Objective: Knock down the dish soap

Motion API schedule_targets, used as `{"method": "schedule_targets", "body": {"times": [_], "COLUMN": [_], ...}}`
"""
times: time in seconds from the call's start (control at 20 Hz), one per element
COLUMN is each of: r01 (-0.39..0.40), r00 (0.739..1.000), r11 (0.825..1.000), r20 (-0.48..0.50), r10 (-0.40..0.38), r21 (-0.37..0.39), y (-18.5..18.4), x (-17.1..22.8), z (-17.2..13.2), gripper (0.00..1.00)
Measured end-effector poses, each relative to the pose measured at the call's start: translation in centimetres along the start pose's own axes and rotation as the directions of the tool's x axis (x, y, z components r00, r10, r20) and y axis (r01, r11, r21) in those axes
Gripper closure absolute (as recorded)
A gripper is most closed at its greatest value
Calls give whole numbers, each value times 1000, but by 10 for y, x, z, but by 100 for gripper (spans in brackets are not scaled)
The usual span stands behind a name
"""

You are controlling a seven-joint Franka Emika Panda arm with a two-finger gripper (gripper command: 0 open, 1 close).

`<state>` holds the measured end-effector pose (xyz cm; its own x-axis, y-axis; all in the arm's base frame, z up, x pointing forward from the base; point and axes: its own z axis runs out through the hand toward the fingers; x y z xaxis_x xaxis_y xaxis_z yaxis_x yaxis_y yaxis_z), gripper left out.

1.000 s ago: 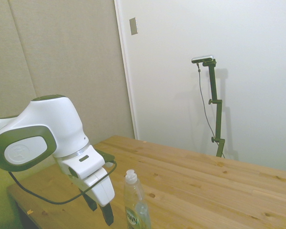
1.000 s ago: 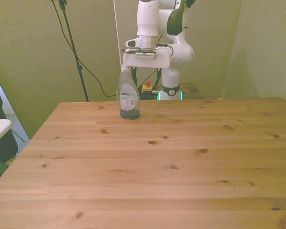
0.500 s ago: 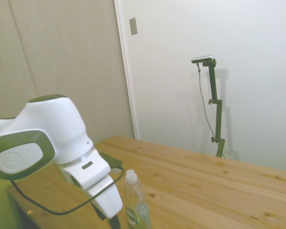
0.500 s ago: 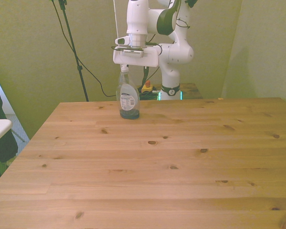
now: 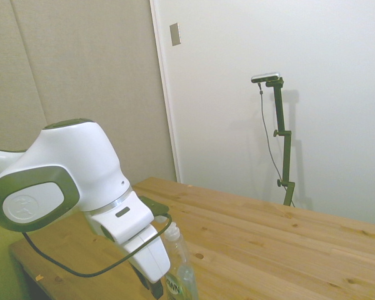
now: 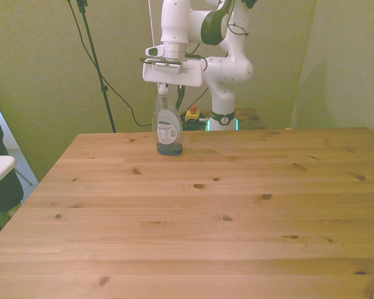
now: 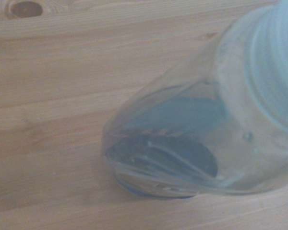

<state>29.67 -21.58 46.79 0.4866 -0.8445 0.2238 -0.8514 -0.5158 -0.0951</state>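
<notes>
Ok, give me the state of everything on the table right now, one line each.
dish soap: upright on the table, cap on, not knocked down, a little liquid at the bottom.
gripper: right beside the bottle; fingers hidden.
table: bare wood apart from the bottle.

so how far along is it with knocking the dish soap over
Not knocked down yet: the dish soap stands upright on the wooden table. The approach looks done, with the pincer right beside the bottle in the front view and the wrist view looking down on it from close by. The push that topples it is left.
</notes>
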Motion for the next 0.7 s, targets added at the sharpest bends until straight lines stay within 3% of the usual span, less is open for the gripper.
{"method": "schedule_targets", "body": {"times": [0.25, 0.7], "r01": [-19, -111], "r00": [998, 991], "r11": [1000, 993], "r20": [-53, -75], "r10": [20, 114], "r21": [13, 42], "y": [-27, -109], "x": [15, 57], "z": [4, 42], "gripper": [100, 100]}}
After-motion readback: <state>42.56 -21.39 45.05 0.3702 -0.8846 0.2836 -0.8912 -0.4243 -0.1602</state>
